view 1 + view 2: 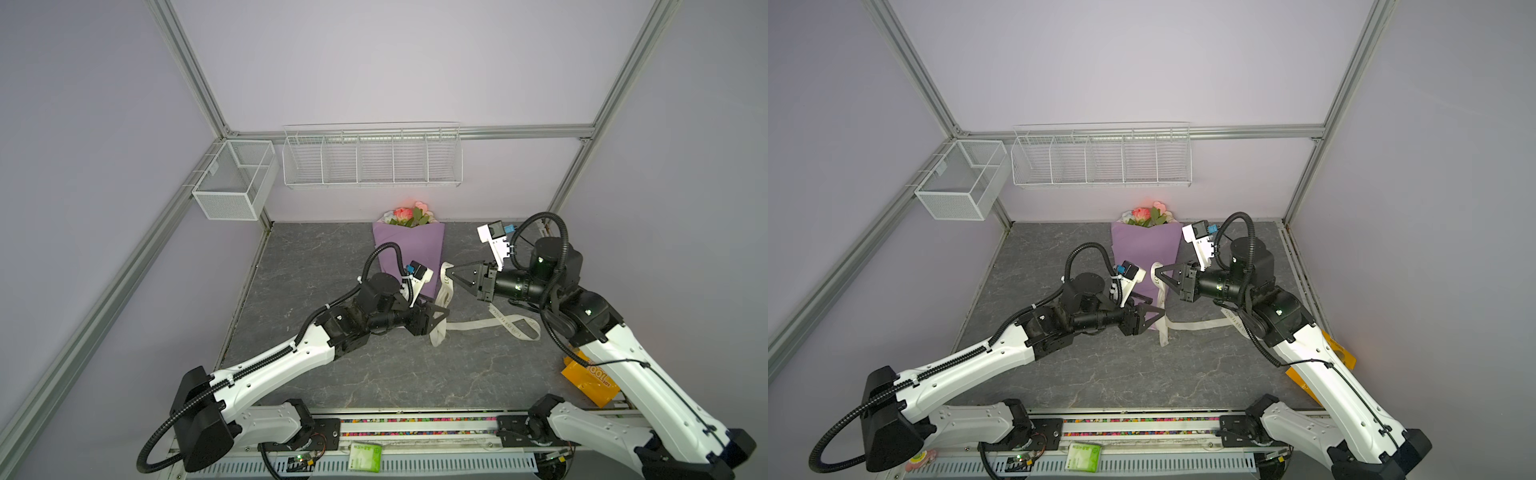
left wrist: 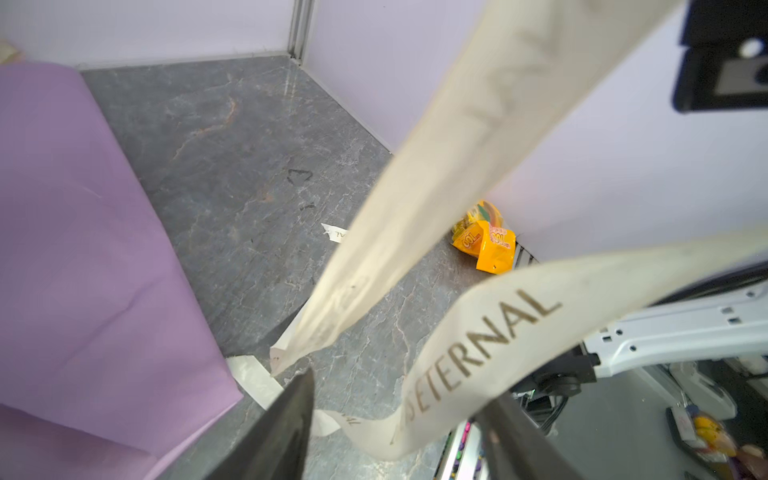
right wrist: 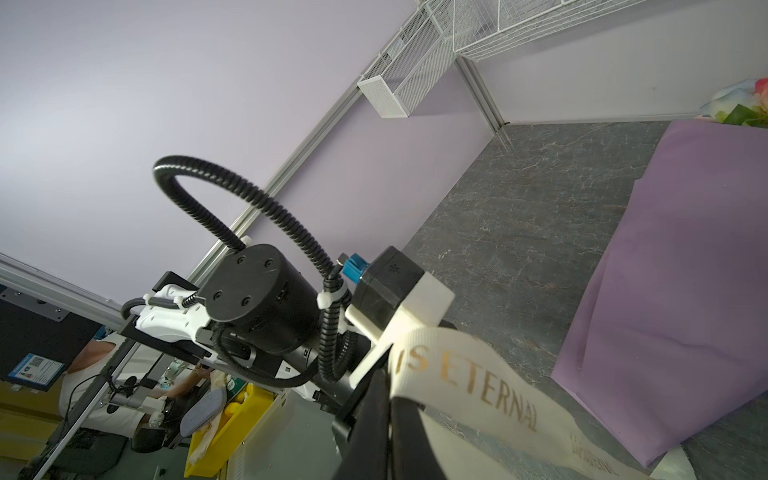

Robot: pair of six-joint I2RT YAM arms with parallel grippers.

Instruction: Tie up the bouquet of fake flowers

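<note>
The bouquet of fake flowers (image 1: 409,216) (image 1: 1148,216) lies at the back centre, pink and cream blooms poking out of a lilac paper wrap (image 1: 409,253) (image 2: 83,249) (image 3: 685,270). A cream lettered ribbon (image 1: 478,324) (image 1: 1200,324) trails over the table from the wrap's near end. My right gripper (image 1: 446,272) (image 1: 1156,270) (image 3: 390,386) is shut on the ribbon (image 3: 478,374) and holds it raised beside the wrap. My left gripper (image 1: 441,322) (image 1: 1162,316) (image 2: 395,415) stands open at the wrap's near corner, a ribbon (image 2: 498,324) loop hanging loose between its fingers.
A white wire rack (image 1: 372,158) hangs on the back wall and a mesh basket (image 1: 235,178) on the left wall. An orange packet (image 1: 590,380) (image 2: 486,241) lies by the right wall under my right arm. A green packet (image 1: 365,456) sits on the front rail.
</note>
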